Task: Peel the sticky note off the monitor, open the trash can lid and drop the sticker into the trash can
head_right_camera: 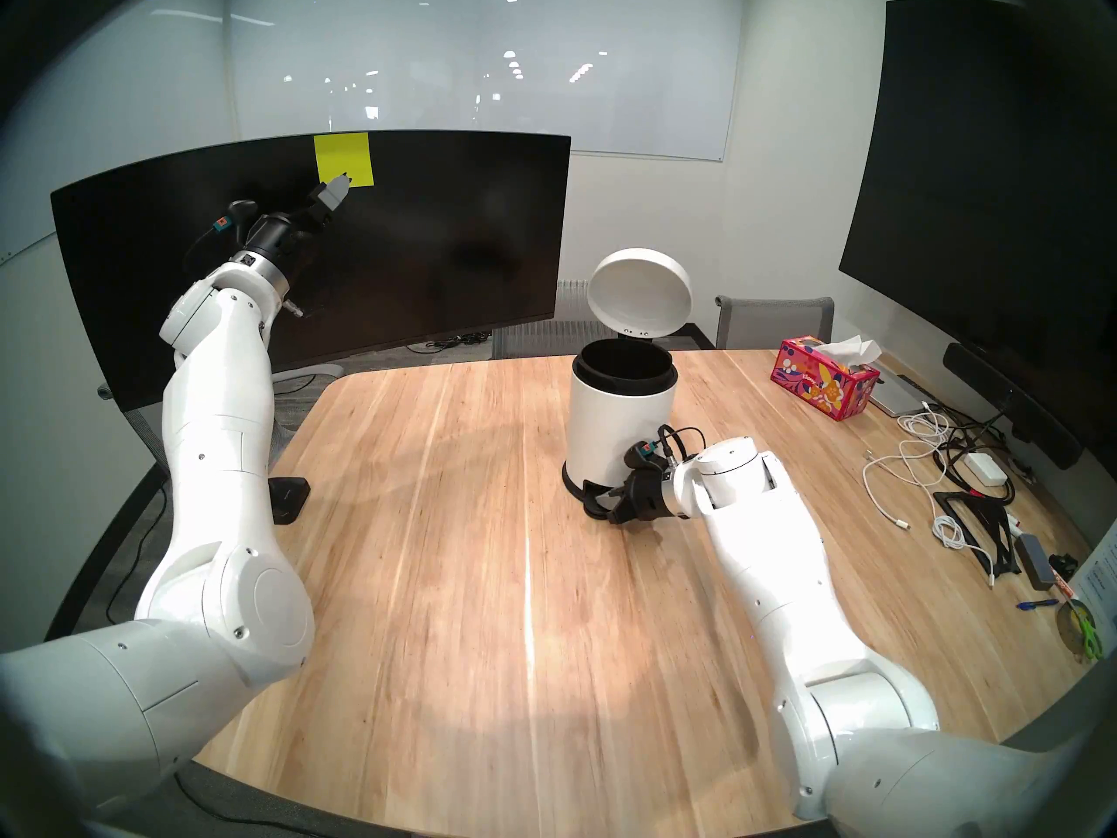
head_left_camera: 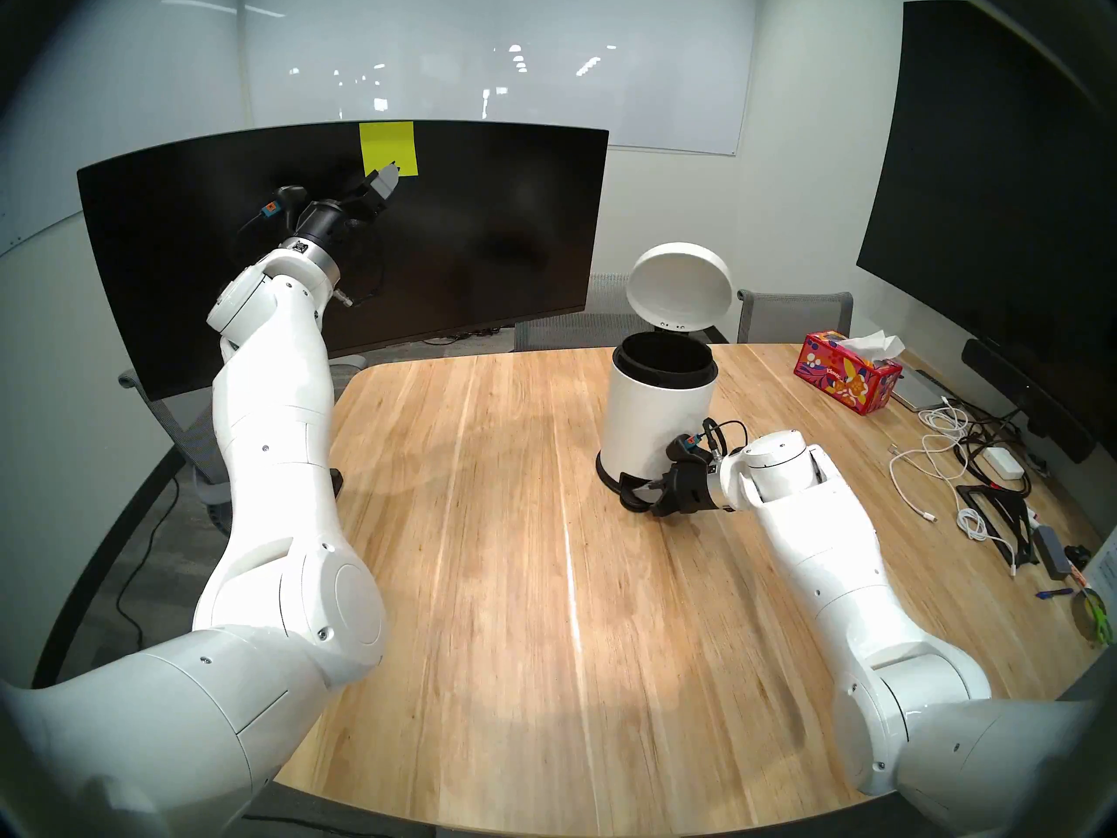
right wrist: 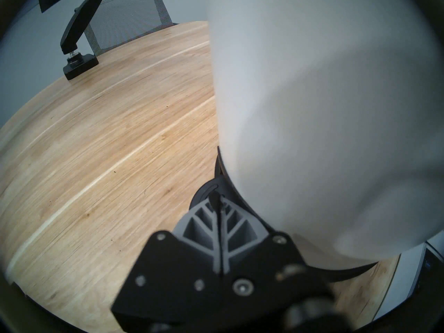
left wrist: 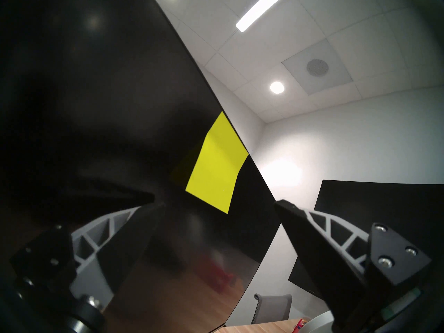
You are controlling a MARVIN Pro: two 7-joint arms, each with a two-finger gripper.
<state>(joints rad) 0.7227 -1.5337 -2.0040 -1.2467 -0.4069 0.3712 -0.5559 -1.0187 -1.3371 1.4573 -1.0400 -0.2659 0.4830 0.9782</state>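
The yellow-green sticky note [head_left_camera: 387, 144] [head_right_camera: 341, 156] is stuck at the top edge of the wide curved black monitor [head_left_camera: 483, 244]. My left gripper [head_left_camera: 391, 170] [head_right_camera: 341, 184] is open at the note's lower edge. In the left wrist view the note [left wrist: 216, 166] sits just above the gap between the spread fingers, my left gripper [left wrist: 219, 202]. The white trash can [head_left_camera: 656, 419] stands on the table with its lid [head_left_camera: 680, 289] tipped up and open. My right gripper [head_left_camera: 650, 495] [right wrist: 217, 200] is shut and rests on the black foot pedal [right wrist: 204, 193].
A red tissue box [head_left_camera: 849, 374], loose cables and adapters [head_left_camera: 943, 450] lie at the table's right. A big flat black display [head_left_camera: 997, 184] hangs on the right wall. A black monitor-arm clamp [right wrist: 79, 65] sits at the table's left edge. Grey chairs [head_left_camera: 792, 314] stand behind.
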